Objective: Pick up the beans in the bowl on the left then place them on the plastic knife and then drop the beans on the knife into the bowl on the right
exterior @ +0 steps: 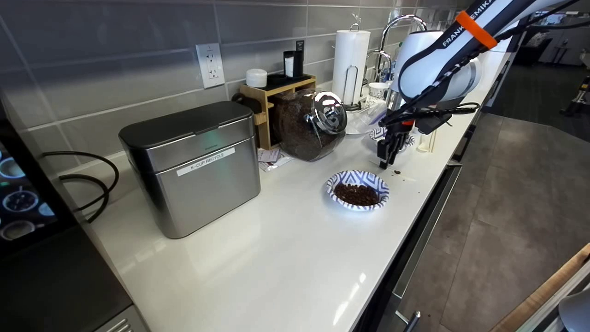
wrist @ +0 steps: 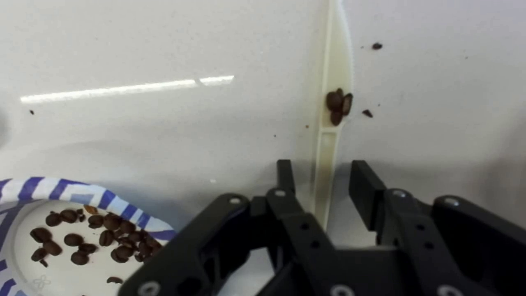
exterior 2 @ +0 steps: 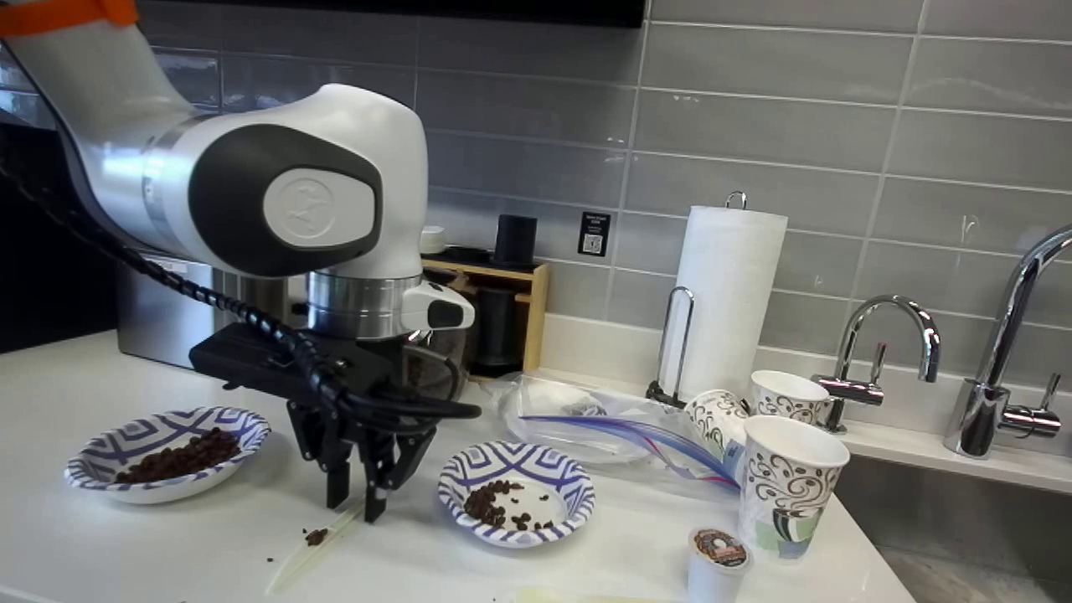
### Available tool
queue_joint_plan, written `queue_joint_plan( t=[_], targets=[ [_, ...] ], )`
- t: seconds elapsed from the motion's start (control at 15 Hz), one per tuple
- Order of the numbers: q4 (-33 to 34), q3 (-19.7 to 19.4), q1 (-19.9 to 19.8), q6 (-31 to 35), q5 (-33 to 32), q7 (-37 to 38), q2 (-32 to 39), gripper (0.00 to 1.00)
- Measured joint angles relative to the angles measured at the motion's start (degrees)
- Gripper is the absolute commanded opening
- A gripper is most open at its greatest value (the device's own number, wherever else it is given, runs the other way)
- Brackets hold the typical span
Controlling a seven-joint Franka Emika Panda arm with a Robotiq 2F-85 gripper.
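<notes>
Because a small cluster of coffee beans lies on the blade of the cream plastic knife, just beyond the handle, the Robotiq gripper seems placed to lift it from the handle end and spare the load. Its fingers stand parted, one on either side of the handle, with a gap to each. In an exterior view, the fuller patterned paper bowl sits to the left, the sparser paper bowl, probably the destination, to the right. Crumbs dot the glossy white countertop; a K-cup recycle bin and paper towel roll stand before grey wall tiles.
</notes>
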Motion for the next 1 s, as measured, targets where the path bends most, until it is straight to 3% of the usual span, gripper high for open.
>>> queue_joint_plan(
  t=[0.33, 0.4, 0.47, 0.73, 0.8, 0.93, 1.0],
  targets=[
    [0.0, 0.1, 0.0, -0.1, -0.2, 0.1, 0.1, 0.3],
    [0.0, 0.1, 0.0, -0.1, -0.2, 0.1, 0.1, 0.23],
    [0.0, 0.1, 0.0, -0.1, -0.3, 0.1, 0.2, 0.25],
    [0.0, 0.2, 0.0, -0.2, -0.6, 0.3, 0.3, 0.15],
    [0.1, 0.2, 0.0, -0.2, -0.6, 0.4, 0.3, 0.16],
    [0.1, 0.2, 0.0, -0.3, -0.7, 0.5, 0.4, 0.12],
    [0.1, 0.2, 0.0, -0.3, -0.8, 0.5, 0.4, 0.05]
  ],
)
